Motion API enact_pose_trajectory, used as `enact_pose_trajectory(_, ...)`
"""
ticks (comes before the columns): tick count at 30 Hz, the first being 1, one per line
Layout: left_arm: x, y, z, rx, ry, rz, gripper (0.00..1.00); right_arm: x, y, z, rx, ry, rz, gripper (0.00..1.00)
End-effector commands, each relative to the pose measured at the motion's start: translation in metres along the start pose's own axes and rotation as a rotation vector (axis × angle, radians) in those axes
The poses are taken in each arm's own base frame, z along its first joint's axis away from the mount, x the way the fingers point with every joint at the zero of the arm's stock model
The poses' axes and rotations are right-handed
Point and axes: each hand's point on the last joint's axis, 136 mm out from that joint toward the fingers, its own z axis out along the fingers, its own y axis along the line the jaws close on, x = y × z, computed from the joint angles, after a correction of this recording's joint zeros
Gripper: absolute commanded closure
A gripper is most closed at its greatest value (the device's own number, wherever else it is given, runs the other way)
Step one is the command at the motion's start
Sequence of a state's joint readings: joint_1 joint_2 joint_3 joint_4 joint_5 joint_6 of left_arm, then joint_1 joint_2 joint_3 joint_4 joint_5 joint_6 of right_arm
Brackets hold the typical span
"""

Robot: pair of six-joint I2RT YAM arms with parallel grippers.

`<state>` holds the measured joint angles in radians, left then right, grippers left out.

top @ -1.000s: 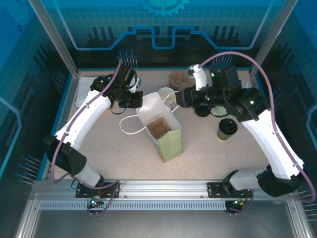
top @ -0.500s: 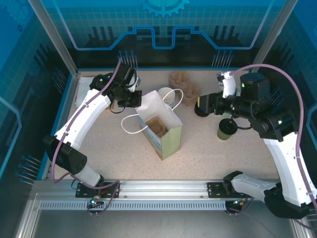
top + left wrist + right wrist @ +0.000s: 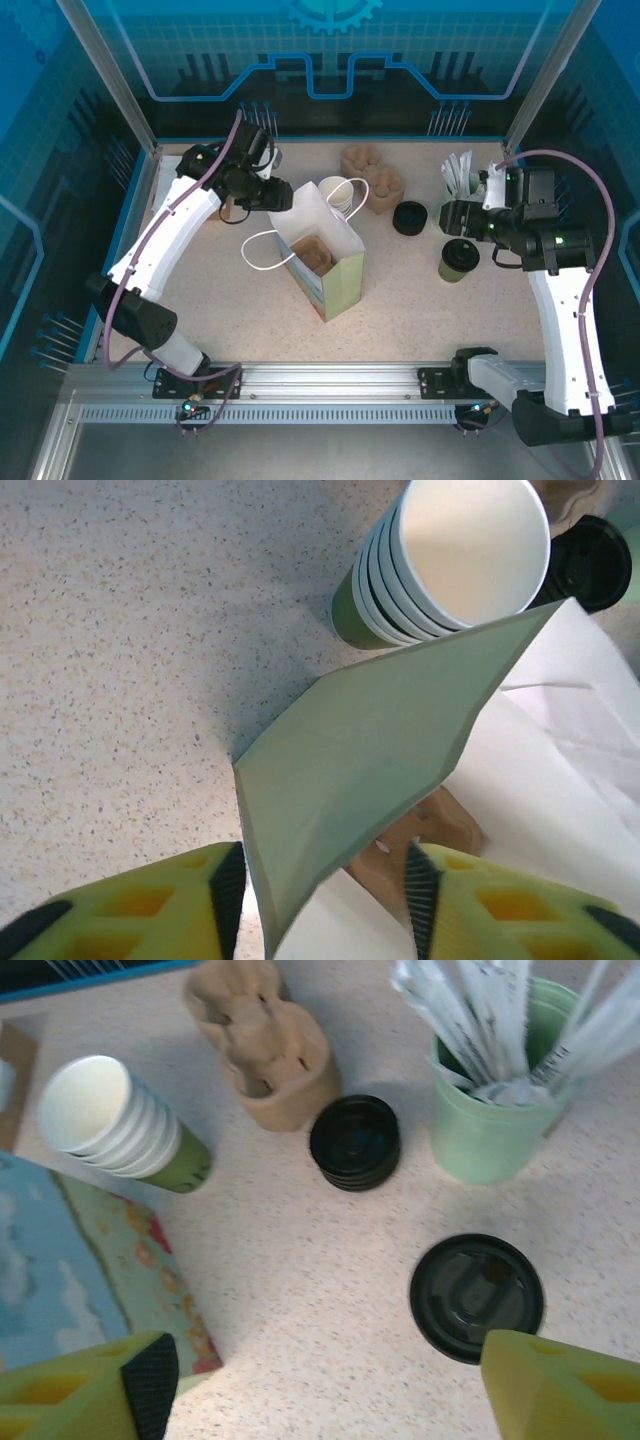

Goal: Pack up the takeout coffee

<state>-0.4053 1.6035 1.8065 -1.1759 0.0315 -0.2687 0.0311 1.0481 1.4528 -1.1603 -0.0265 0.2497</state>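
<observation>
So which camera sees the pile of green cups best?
The right wrist view: the whole stack of green cups shows there, uncovered. The left wrist view is closer, but the paper bag covers part of it. From the top, the bag hides its lower part.

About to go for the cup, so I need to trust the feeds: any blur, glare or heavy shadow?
Top external: sharp, evenly lit, the takeout coffee plain to see. Right wrist: soft all over, the white sticks smeared, no glare. Left wrist: the table speckle crisp, the paper bag close up, shading the table beside the stack of cups.
</observation>
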Motion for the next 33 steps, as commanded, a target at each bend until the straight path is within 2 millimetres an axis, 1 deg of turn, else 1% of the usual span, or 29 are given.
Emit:
enact_pose_trajectory(1, -0.001, 0.003, -0.014, -0.034, -0.013, 0.021, 0.43, 0.025, -0.023, 0.011, 0.081, 0.128, -0.013, 0.13)
enact_pose_trajectory(3, -0.003, 0.006, -0.022, -0.045, -0.039, 0.024, 0.36, 0.039, -0.035, 0.02, 0.135, 0.19, -0.017, 0.03)
enact_pose_trajectory(4, -0.005, 0.007, -0.027, -0.054, -0.06, 0.022, 0.31, 0.047, -0.039, 0.025, 0.151, 0.21, -0.014, 0.0)
enact_pose_trajectory(7, -0.008, 0.01, -0.045, -0.056, -0.137, 0.024, 0.23, 0.064, -0.048, 0.038, 0.175, 0.24, 0.008, 0.0)
enact_pose_trajectory(10, -0.009, 0.011, -0.061, -0.036, -0.225, 0.017, 0.15, 0.079, -0.055, 0.056, 0.194, 0.268, 0.039, 0.0)
enact_pose_trajectory(13, -0.006, 0.016, -0.074, -0.023, -0.302, -0.001, 0.1, 0.079, -0.057, 0.066, 0.201, 0.286, 0.074, 0.0)
enact_pose_trajectory(16, 0.0, 0.022, -0.08, -0.013, -0.33, -0.025, 0.08, 0.086, -0.062, 0.08, 0.22, 0.299, 0.119, 0.0)
enact_pose_trajectory(20, 0.007, 0.028, -0.082, -0.018, -0.334, -0.038, 0.07, 0.1, -0.071, 0.096, 0.26, 0.351, 0.162, 0.0)
enact_pose_trajectory(26, 0.011, 0.032, -0.078, -0.026, -0.325, -0.036, 0.07, 0.111, -0.083, 0.109, 0.32, 0.383, 0.172, 0.0)
enact_pose_trajectory(33, 0.011, 0.034, -0.069, -0.026, -0.31, -0.037, 0.07, 0.113, -0.086, 0.122, 0.325, 0.408, 0.162, 0.0)
